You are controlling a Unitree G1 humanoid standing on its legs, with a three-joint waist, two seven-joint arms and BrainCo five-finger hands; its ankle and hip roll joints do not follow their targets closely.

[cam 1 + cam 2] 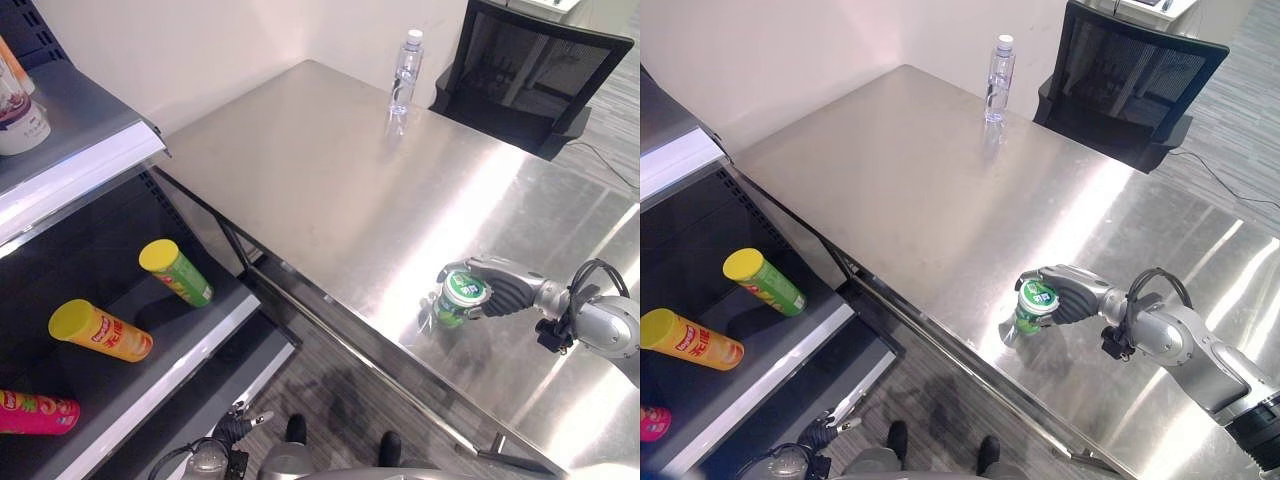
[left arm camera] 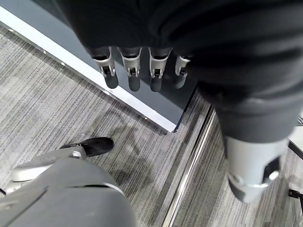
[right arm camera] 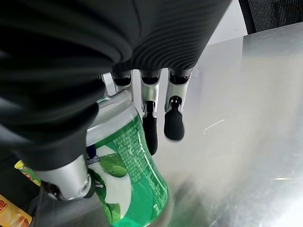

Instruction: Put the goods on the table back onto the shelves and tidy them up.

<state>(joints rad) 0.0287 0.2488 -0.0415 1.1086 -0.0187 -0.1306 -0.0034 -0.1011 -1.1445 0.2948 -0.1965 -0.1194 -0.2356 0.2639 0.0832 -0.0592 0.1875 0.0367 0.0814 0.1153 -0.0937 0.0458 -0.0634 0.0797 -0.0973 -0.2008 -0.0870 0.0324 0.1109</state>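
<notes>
left eye view: the steel table (image 1: 330, 180) spreads wide ahead of the right hand (image 1: 497, 285), running away from it toward the wall, and the hand sits near the table's front edge. off to the left of that hand, beyond the table edge and lower down, stands the shelf unit (image 1: 130, 390), its upper shelf carrying a white tub (image 1: 20, 125). far behind the hand, past the table's back corner, is a black chair (image 1: 530, 70).

on the lower shelf, well apart from the right hand, stand three tubes upright: an orange tube with a yellow cap (image 1: 100, 332), a green tube with a yellow cap (image 1: 175, 271) and a pink tube (image 1: 35, 412) at the shelf's near end. a clear water bottle (image 1: 405, 70) stands upright at the table's far side, well away from the hand.

the green can (image 1: 460, 297) stands upright on the table right at the right hand's fingers, on the side toward the shelves. in the right wrist view the can (image 3: 128, 175) lies against the palm, with the thumb down one side and the fingers (image 3: 173, 124) only slightly bent, their tips just past it; the hand cups the can loosely rather than clamping it.

the left hand (image 2: 137, 71) hangs low beside the shelf's base, above the floor, fingers relaxed and holding nothing.
</notes>
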